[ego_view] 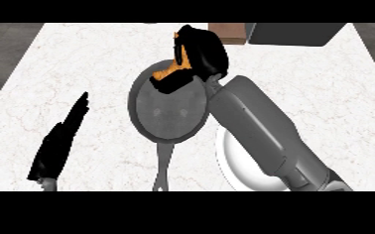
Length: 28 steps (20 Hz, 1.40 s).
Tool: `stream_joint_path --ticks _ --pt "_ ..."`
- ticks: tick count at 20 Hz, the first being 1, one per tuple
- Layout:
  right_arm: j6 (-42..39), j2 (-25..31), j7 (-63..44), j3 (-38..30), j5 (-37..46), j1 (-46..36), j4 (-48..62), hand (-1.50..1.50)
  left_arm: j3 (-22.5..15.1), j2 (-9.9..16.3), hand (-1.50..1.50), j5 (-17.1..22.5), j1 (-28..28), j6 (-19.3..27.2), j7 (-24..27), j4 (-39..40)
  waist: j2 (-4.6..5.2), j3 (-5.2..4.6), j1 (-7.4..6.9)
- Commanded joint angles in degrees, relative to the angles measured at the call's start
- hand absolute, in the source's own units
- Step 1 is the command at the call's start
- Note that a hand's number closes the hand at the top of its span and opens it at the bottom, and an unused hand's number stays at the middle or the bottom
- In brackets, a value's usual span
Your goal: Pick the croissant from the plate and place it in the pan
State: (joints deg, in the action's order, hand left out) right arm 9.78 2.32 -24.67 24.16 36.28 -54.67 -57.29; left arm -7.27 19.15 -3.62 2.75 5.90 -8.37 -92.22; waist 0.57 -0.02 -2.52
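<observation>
One croissant (170, 70) in right hand (201, 52) fingers, above pan (170, 111) rim.

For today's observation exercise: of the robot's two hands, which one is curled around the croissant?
The right hand, reaching over the far rim of the grey pan, is curled round the orange croissant. The left hand rests open at the view's left, holding nothing.

On the counter (88, 69) I count one pan (170, 111), one white plate (238, 166) and one croissant (173, 70). Two hands show, left (58, 141) and right (201, 52). One brown block (228, 33) sits at the back.
</observation>
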Motion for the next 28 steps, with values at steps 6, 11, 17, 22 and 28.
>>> stream_joint_path --ticks 6,11,17,22,28 --pt "5.06 -2.28 0.97 10.73 -8.79 -8.09 20.38 1.50 -1.06 -0.61 0.00 -1.18 -4.56 -1.17 -2.34 -0.42 0.88 -0.03 -4.01" --pt "0.98 -2.31 3.81 3.69 -22.61 -2.96 21.21 1.50 -2.05 -1.37 0.00 -1.49 -2.54 -1.59 1.61 0.60 1.57 0.06 -5.33" --pt "4.06 -2.32 7.25 3.39 -34.57 -2.66 21.31 -1.50 -3.29 -3.29 0.00 -2.48 -4.32 -1.01 1.31 2.84 1.41 0.08 -5.70" --pt "16.32 -2.32 15.05 4.10 -38.72 -2.73 20.39 -1.50 -2.11 -2.01 0.00 -2.12 -5.88 -2.32 1.48 4.49 1.56 0.08 -6.20" --pt "26.39 -2.32 21.01 -1.95 -44.62 -4.71 23.67 -1.50 -1.62 -3.04 0.00 -2.70 -5.52 -0.51 -0.08 3.44 1.00 0.09 -3.47"
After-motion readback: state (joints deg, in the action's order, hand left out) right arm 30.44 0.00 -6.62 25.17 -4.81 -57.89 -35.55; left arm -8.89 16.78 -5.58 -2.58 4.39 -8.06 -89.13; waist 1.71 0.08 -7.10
